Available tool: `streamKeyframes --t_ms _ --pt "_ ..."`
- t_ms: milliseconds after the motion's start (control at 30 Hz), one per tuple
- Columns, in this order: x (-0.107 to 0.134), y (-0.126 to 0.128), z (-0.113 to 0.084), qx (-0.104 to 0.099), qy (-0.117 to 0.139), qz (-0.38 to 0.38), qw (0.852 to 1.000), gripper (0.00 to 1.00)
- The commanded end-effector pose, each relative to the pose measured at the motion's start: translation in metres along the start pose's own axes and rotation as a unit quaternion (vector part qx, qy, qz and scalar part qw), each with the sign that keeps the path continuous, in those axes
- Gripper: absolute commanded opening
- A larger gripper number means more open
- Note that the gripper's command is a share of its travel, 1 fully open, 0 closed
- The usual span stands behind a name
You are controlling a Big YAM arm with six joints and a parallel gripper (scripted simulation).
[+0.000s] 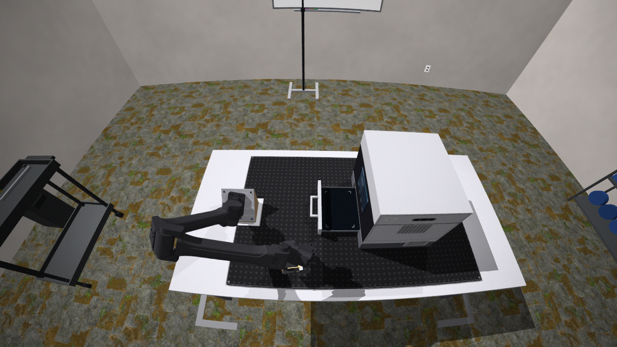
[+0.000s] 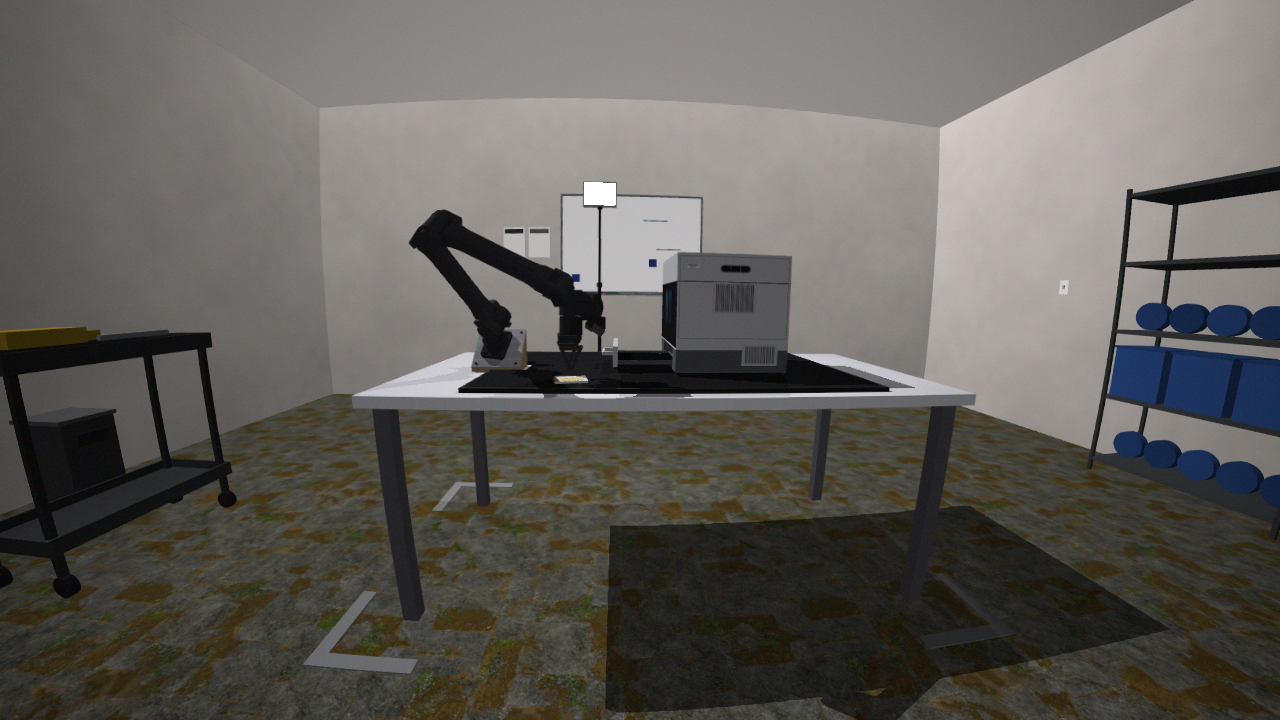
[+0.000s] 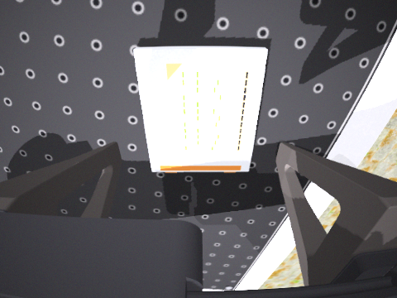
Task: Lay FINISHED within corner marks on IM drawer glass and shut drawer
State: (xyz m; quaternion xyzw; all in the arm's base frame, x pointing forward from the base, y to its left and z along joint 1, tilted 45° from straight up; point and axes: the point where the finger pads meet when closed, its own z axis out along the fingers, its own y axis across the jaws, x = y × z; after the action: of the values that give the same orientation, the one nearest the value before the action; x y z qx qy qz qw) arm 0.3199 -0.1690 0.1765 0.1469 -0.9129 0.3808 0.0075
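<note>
Wrist cam: my claw (image 1: pixel 297 268) (image 2: pixel 570 358) (image 3: pixel 198 151)'s wide open over FINISHED (image 1: pixel 300 268) (image 2: pixel 571 379) (image 3: pixel 200 109); looks light, stiff, maybe slick, so I'd pinch both long edges.

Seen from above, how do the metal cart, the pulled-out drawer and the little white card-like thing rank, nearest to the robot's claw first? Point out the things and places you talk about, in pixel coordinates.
1. White cassette (image 1: pixel 300 268) (image 3: pixel 165 108): right by the open gripper (image 3: pixel 198 151).
2. Drawer (image 1: pixel 319 215): out front of the imager.
3. Cart (image 1: pixel 69 183): off the table, far left of the picture.

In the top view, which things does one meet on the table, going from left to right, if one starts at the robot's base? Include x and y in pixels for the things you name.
Robot's base plate (image 1: pixel 225 193), white drawer handle (image 1: pixel 311 206), dark glass (image 1: pixel 341 209) (image 2: pixel 642 356), white imager housing (image 1: pixel 414 172) (image 2: pixel 733 313).
</note>
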Motion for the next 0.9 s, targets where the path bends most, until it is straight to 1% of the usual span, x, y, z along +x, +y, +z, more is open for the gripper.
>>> streamKeyframes --t_ms 0,33,67,133,533,600,633,700,867 --pt "-0.001 -0.001 0.009 -0.002 0.003 -0.003 1.000 1.00" --pt "-0.001 -0.001 0.009 -0.002 0.003 -0.003 1.000 1.00" --pt "-0.004 -0.007 0.007 0.002 -0.001 0.002 1.000 1.00" --pt "-0.001 -0.001 0.013 -0.002 0.003 -0.003 1.000 1.00" --pt "0.000 -0.001 0.029 -0.002 0.003 -0.003 1.000 1.00" --pt "0.000 -0.001 0.029 -0.002 0.003 -0.003 1.000 1.00" --pt "-0.004 -0.007 0.028 0.002 0.000 0.001 1.000 1.00" --pt "0.000 -0.001 0.033 -0.002 0.003 -0.003 1.000 1.00" --pt "0.000 -0.001 0.040 -0.002 0.003 -0.003 1.000 1.00"
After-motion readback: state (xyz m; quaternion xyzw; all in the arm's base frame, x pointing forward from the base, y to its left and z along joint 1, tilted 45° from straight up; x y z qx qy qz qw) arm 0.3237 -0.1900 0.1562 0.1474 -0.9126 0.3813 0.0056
